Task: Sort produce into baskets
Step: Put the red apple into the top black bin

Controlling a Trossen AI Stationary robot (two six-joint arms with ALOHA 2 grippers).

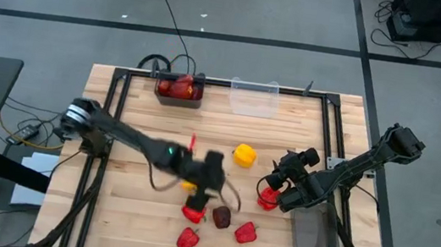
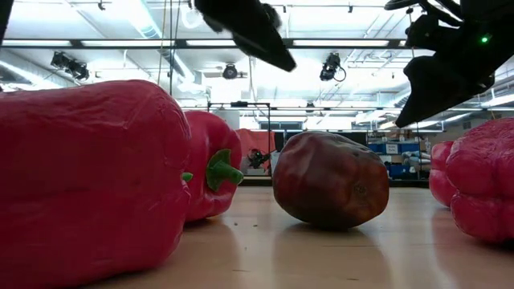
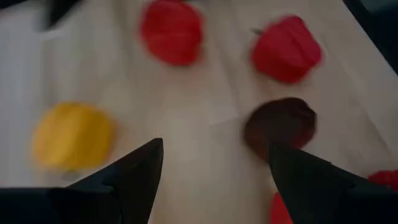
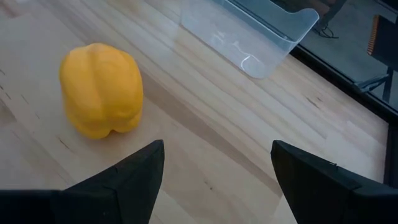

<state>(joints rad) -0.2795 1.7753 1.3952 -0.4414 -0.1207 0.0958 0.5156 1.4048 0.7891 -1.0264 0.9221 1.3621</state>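
My left gripper (image 1: pixel 213 182) hovers open above the middle of the table, over a yellow pepper (image 3: pixel 71 134) and a dark maroon fruit (image 3: pixel 280 124), touching neither. Red peppers (image 1: pixel 192 214) (image 1: pixel 187 239) (image 1: pixel 245 232) lie near the front edge around the maroon fruit (image 1: pixel 221 217). My right gripper (image 1: pixel 274 182) waits open to the right, above a red pepper (image 1: pixel 268 200), facing a second yellow pepper (image 4: pixel 102 90). The dark basket (image 1: pixel 178 89) at the far edge holds red produce. The clear basket (image 1: pixel 253 99) stands beside it.
A clear plastic basket (image 1: pixel 312 238) stands at the right front, beside the right arm. Black frame rails (image 1: pixel 119 119) run along the table's left and right sides. In the low view the red peppers (image 2: pixel 88 177) (image 2: pixel 478 189) and the maroon fruit (image 2: pixel 329 181) rest on the wood.
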